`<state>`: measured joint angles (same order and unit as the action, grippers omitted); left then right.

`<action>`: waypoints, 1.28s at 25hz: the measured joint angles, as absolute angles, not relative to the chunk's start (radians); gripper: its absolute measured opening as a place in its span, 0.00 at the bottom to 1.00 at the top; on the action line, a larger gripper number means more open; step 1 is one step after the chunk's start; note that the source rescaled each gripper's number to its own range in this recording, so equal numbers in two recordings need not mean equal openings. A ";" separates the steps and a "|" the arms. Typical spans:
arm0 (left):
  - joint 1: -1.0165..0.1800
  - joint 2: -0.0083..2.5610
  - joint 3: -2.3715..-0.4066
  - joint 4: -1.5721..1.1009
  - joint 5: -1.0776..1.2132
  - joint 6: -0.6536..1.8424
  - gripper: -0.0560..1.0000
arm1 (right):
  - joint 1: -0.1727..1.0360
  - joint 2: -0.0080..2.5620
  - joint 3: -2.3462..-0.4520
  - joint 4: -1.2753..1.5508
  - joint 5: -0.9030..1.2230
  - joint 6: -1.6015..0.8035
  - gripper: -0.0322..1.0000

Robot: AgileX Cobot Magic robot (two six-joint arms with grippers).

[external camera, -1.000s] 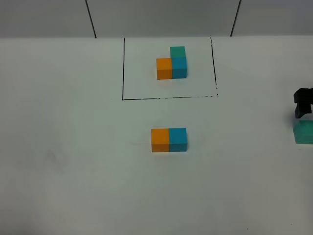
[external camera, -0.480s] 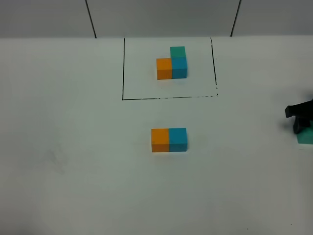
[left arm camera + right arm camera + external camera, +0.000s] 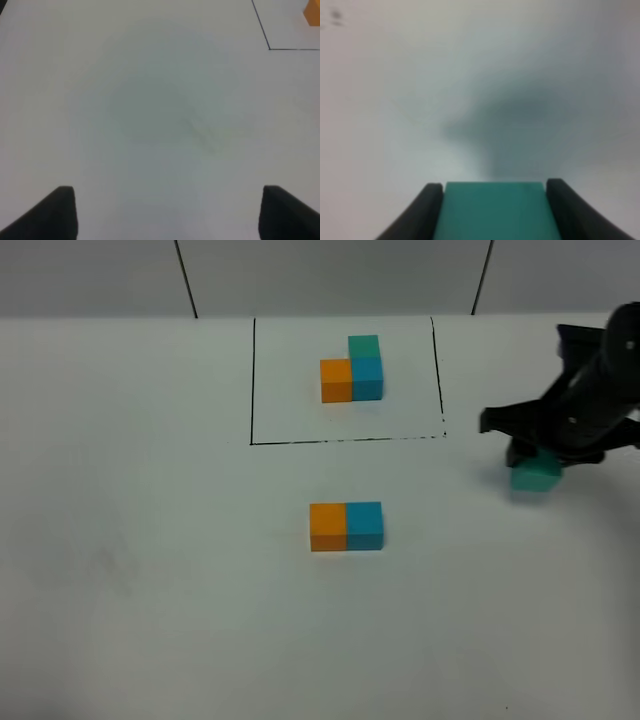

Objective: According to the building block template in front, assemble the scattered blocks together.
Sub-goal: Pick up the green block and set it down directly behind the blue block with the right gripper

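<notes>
The building block template (image 3: 352, 370) stands at the back inside a thin black drawn rectangle: orange and blue cubes side by side, a teal-green cube behind the blue one. In the middle of the table an unframed orange block (image 3: 327, 526) touches a blue block (image 3: 364, 525) on its right. At the right, my right gripper (image 3: 537, 466) is shut on the teal-green block (image 3: 536, 474), which hangs a little above the table; the right wrist view shows that block (image 3: 494, 210) between both fingers. My left gripper (image 3: 167, 212) stands open over bare table, nothing between its fingers.
The white table (image 3: 150, 570) spreads around the blocks. Two dark seams run up the grey back wall (image 3: 330, 275). A corner of the drawn rectangle (image 3: 270, 48) and an orange cube edge (image 3: 313, 12) show in the left wrist view.
My right gripper closed on the teal-green block at the right edge, then lifted it and carried it left and toward the back. The orange and blue pair and the left gripper stayed still.
</notes>
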<state>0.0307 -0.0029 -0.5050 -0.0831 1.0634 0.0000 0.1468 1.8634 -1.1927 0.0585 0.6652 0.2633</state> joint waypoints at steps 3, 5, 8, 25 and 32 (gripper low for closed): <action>0.031 -0.003 -0.505 -0.083 1.063 0.000 0.61 | 0.270 1.899 -1.292 0.060 0.681 0.358 0.03; 0.031 -0.003 -0.505 -0.083 1.063 0.000 0.61 | 0.328 1.946 -1.370 0.060 0.710 0.396 0.03; 0.031 -0.003 -0.505 -0.083 1.063 0.000 0.61 | 0.395 2.034 -1.482 0.034 0.772 0.435 0.03; 0.031 -0.003 -0.505 -0.083 1.063 0.000 0.61 | 0.530 2.266 -1.713 -0.077 0.898 0.600 0.03; 0.031 -0.003 -0.505 -0.084 1.063 0.000 0.61 | 0.531 2.293 -1.716 -0.086 0.883 0.609 0.03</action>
<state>0.0307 -0.0029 -0.5050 -0.0839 1.0634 0.0000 0.5307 2.2929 -1.7165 -0.0864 0.8826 0.6087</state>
